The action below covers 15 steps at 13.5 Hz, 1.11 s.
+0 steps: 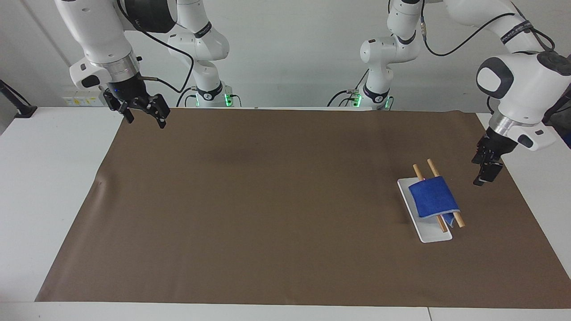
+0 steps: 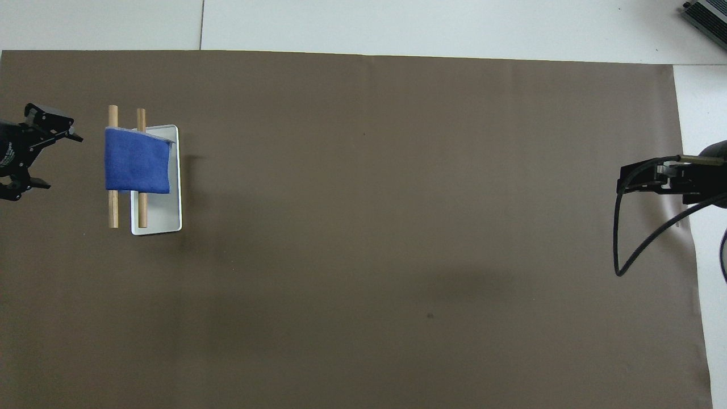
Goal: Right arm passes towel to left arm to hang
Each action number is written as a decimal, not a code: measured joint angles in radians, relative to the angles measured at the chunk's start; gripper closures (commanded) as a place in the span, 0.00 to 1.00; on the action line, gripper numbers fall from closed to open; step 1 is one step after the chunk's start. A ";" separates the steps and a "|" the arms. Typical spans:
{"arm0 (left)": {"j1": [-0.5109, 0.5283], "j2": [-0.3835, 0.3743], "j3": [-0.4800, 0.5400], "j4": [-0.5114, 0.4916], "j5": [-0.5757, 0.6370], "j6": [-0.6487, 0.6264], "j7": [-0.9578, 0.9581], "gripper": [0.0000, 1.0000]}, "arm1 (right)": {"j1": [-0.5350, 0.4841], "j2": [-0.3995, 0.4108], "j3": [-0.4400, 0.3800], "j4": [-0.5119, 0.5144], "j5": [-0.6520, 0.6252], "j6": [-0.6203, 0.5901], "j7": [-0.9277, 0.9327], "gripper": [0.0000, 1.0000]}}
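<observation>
The royal-blue towel (image 1: 433,197) hangs folded over two wooden rods (image 1: 419,171), one over a small white tray (image 1: 432,235) and one beside it, toward the left arm's end of the table. It also shows in the overhead view (image 2: 138,167). My left gripper (image 1: 484,174) is open and empty. It hangs in the air beside the rods, apart from the towel, over the mat's edge (image 2: 61,161). My right gripper (image 1: 145,119) is open and empty. It waits over the mat's corner at the right arm's end (image 2: 625,179), with its black cable looping below it.
A brown mat (image 1: 267,200) covers most of the white table (image 1: 49,187). In the overhead view, the rods (image 2: 113,213) stick out past the tray (image 2: 162,218). A dark device (image 2: 707,17) sits at the table's corner farthest from the robots.
</observation>
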 measured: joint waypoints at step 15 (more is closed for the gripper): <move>-0.002 -0.167 -0.054 0.073 0.060 -0.394 0.652 0.00 | 0.007 -0.001 0.004 0.006 0.002 -0.013 0.000 0.00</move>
